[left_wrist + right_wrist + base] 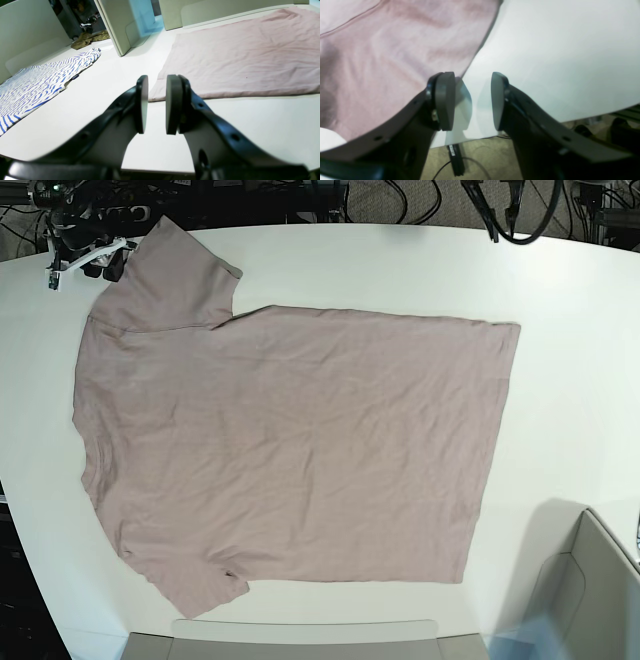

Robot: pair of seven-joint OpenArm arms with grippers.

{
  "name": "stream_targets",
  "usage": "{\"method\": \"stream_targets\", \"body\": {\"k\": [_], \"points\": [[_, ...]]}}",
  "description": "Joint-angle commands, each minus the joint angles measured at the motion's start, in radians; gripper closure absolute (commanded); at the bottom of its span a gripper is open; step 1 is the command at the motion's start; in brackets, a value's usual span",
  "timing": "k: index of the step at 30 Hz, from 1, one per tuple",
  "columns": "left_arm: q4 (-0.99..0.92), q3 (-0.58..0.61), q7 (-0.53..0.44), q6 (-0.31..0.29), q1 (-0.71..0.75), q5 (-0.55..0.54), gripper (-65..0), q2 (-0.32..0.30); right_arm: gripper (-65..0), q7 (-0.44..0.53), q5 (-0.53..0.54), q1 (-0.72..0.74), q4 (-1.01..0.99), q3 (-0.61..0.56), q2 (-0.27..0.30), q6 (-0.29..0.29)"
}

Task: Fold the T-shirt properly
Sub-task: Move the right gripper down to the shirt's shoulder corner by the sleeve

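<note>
The plain pink-mauve cotton T-shirt [290, 450] lies spread flat mid-frame on the white counter [580, 360], ready for folding; both tools, left tool [157, 103] and right tool [473, 101], hover released, apparently near its edges.

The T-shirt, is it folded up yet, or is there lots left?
Done: the T-shirt lies spread flat on the white table. No fold shows yet. In hand: nothing; the left gripper and the right gripper stand open and empty near its edges. Left: grabbing it and every fold.
</note>
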Motion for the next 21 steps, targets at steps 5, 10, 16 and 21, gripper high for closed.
{"method": "stream_targets", "body": {"k": [5,10,16,21], "points": [[0.01,-0.004,-0.031,0.006,0.018,-0.002,-13.4,-0.001,-24.2,-0.028,-0.009,-0.031,0.069,0.091,-0.018,0.014],[0.01,-0.004,-0.031,0.004,0.018,-0.002,-13.4,-0.001,-24.2,-0.029,-0.007,-0.03,0.119,0.148,-0.021,0.014],[0.009,0.002,-0.029,0.004,0.018,-0.001,-13.4,-0.001,-24.2,-0.195,-0.007,-0.03,0.192,0.15,-0.015,0.014],[0.009,0.002,-0.029,0.004,0.018,-0.001,-13.4,-0.001,-24.2,-0.328,-0.013,0.001,0.276,0.15,-0.021,0.014]]}}
